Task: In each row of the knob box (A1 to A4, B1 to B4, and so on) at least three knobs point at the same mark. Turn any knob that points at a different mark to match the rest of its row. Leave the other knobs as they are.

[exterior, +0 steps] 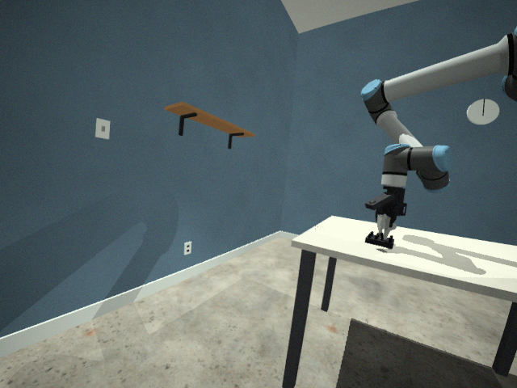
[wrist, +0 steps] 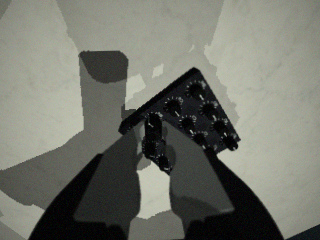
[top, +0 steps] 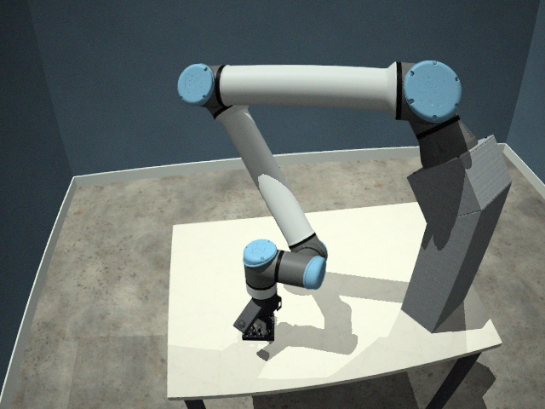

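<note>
Near the front edge of the white tabletop (top: 211,281) (exterior: 342,242), you have the black knob box (top: 258,337) (exterior: 379,241) (wrist: 161,97) lying flat, with the gripper (top: 261,326) (exterior: 383,238) (wrist: 153,120) pointing down over it. Your arm (top: 307,85) (exterior: 444,69) reaches out from the gray pedestal (top: 444,281), bends at the elbow and brings its wrist joints above the box.

From the wrist view, you see the box turned at a slant, its knobs standing up in lines with pale marks around them. The pale fingers come down on either side of a dark knob (wrist: 153,132) in the line nearest them. They stand close together, and as far as you can judge in this poor light, they are pinched on that knob. Your fingers cover part of that line, so you can't say for sure which place in it the knob holds. The knobs at the far corner, such as one (wrist: 195,90) by the top edge, stand apart from the fingers. The lettering is too small to read, so you can't tell from these views which rows match. Across the tabletop, your arm's shadow (top: 336,325) (exterior: 451,255) falls beside the box.
</note>
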{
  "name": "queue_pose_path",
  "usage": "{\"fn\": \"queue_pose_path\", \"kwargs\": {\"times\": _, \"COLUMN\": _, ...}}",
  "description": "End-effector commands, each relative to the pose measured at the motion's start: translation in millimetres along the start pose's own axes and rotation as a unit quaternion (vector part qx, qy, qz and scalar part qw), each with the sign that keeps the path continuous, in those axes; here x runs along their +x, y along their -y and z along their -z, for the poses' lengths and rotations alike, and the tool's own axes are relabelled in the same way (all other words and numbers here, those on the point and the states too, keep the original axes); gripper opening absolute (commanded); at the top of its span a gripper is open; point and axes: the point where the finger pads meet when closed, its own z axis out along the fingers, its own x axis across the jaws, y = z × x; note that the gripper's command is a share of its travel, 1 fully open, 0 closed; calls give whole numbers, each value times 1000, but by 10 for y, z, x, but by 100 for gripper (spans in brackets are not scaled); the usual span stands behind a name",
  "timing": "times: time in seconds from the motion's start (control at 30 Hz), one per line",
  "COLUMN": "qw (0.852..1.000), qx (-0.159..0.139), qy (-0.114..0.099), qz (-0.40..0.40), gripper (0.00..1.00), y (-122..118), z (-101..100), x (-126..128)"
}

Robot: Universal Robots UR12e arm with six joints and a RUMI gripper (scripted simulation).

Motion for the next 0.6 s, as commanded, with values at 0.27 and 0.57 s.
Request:
{"fn": "queue_pose_path", "kwargs": {"times": 0.27, "qw": 996, "qx": 1, "qy": 0, "qz": 84, "gripper": 4, "y": 3, "z": 5, "x": -7}}
{"fn": "queue_pose_path", "kwargs": {"times": 0.57, "qw": 985, "qx": 1, "qy": 0, "qz": 170, "gripper": 4, "y": 1, "z": 5, "x": -15}}
